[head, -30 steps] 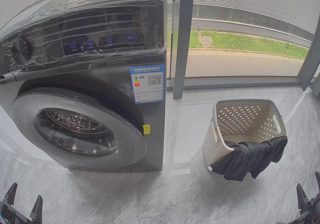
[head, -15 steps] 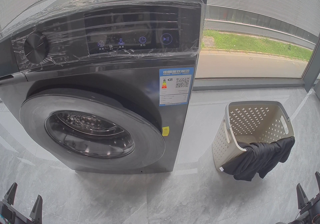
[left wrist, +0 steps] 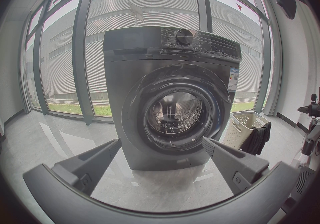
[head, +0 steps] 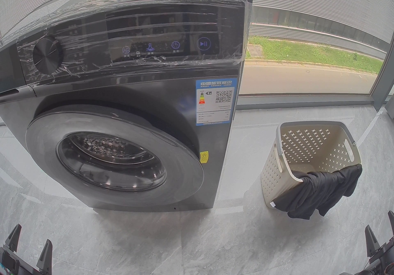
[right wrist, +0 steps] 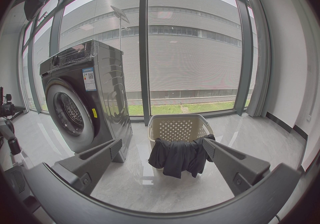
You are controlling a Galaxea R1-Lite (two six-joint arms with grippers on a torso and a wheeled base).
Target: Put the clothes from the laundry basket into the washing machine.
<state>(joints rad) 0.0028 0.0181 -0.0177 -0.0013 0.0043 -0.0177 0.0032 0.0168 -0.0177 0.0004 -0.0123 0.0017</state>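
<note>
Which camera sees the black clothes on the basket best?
The right wrist view: the black clothes hang whole and front-on over the near rim of the laundry basket. The head view shows the black clothes from above. The left wrist view shows them small and far off.

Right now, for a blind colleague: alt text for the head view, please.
A dark grey washing machine stands, door shut; right of it, a cream laundry basket has a black garment draped over its near rim. Left gripper and right gripper sit open in the bottom corners.
</note>
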